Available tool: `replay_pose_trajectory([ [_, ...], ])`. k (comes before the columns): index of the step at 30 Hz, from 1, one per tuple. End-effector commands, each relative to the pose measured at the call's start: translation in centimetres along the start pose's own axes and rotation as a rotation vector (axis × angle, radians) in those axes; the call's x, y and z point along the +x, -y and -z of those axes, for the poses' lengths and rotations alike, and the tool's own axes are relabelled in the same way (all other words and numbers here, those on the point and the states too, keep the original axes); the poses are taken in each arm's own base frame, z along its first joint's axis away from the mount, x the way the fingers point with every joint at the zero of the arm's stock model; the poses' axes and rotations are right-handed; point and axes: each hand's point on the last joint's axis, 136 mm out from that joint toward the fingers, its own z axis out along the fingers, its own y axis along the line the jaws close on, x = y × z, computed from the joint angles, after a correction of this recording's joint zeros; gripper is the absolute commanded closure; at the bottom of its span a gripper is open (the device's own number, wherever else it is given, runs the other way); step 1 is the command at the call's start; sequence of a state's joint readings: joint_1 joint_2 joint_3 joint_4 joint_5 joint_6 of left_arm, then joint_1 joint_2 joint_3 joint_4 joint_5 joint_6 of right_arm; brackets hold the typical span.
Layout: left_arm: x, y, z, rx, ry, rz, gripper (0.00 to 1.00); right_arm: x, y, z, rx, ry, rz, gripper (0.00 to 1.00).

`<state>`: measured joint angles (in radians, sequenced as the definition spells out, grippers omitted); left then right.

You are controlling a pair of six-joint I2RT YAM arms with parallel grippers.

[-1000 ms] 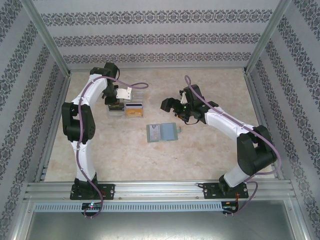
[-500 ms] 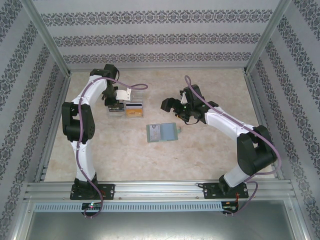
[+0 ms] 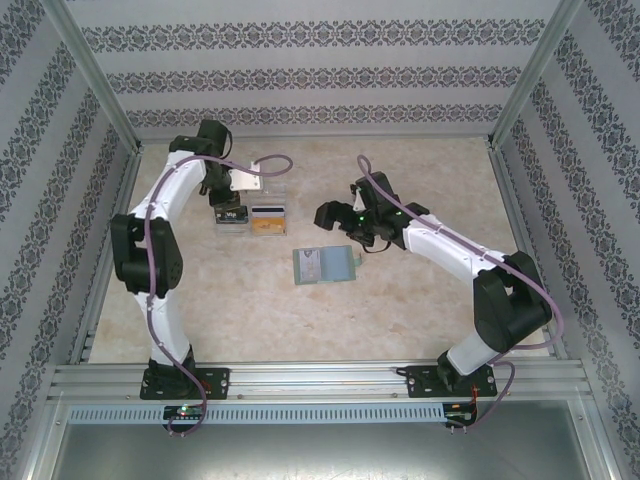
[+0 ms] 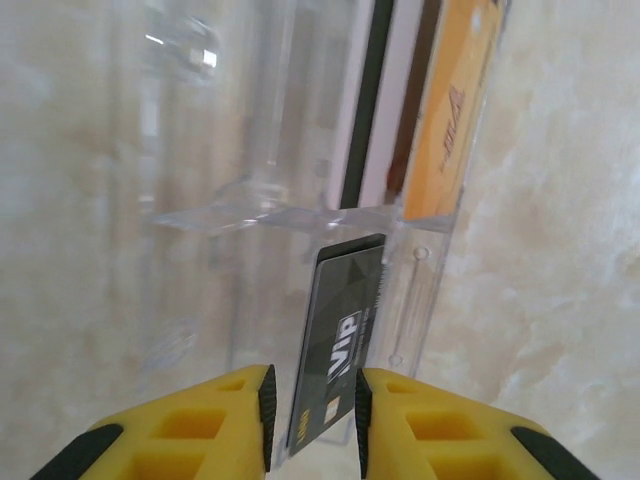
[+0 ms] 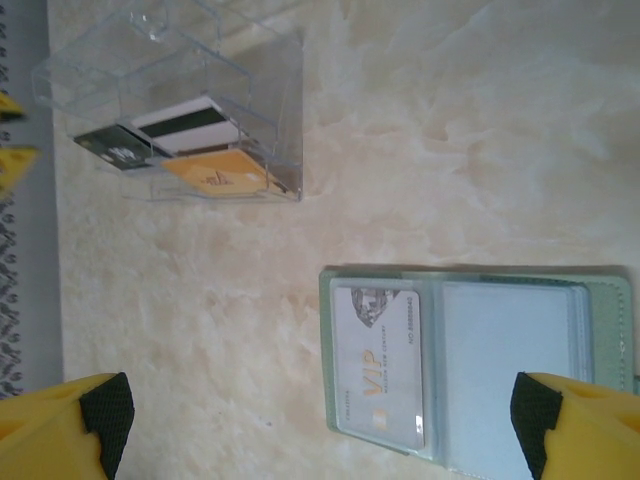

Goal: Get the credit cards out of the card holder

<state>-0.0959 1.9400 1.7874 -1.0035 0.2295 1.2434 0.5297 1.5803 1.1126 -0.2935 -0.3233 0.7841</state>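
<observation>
- Black credit card (image 4: 335,350) stands on edge in the clear tray (image 4: 250,210), low centre of the left wrist view, with the orange card (image 4: 450,110) and striped white card (image 5: 185,122) in the tray's next section
- Left gripper (image 4: 312,415) has just eased from clamped to slightly parted, so the card between its pads looks released and delivered
- Right gripper (image 5: 320,420) stays wide open and empty over the card holder (image 5: 480,360), lower right of its view
- A whitish card (image 5: 380,365) is in the holder's left pocket, so one extraction is left

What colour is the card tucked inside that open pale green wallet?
The flat plastic card is whitish with gold VIP lettering; the right wrist view shows it best.
</observation>
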Motion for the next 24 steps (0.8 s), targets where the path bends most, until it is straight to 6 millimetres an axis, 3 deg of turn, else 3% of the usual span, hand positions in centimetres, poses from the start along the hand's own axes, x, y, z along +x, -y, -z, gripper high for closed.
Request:
replay_pose_trajectory([
  [1,-1.6,-1.5,3.2,-0.126,0.117,0.148,0.70,0.8,0.0,0.0,0.077,0.008,0.067,0.02],
  [7,-3.0,-1.2,6.6,-0.231,0.284,0.475,0.67,3.5,-0.3,-0.9,0.119,-0.017,0.130,0.07],
  [12,-2.4,-1.0,9.1,-0.338,0.439,0.888,0.59,5.6,-0.4,-2.1,0.107,-0.062,0.134,0.17],
  [17,-1.2,1.6,7.7,-0.241,0.461,1.248,0.51,7.3,0.1,-3.7,0.087,-0.119,0.119,0.25],
  [24,-0.4,5.6,5.6,-0.069,0.393,1.565,0.46,7.7,2.1,-6.1,0.147,-0.167,0.131,0.40],
])
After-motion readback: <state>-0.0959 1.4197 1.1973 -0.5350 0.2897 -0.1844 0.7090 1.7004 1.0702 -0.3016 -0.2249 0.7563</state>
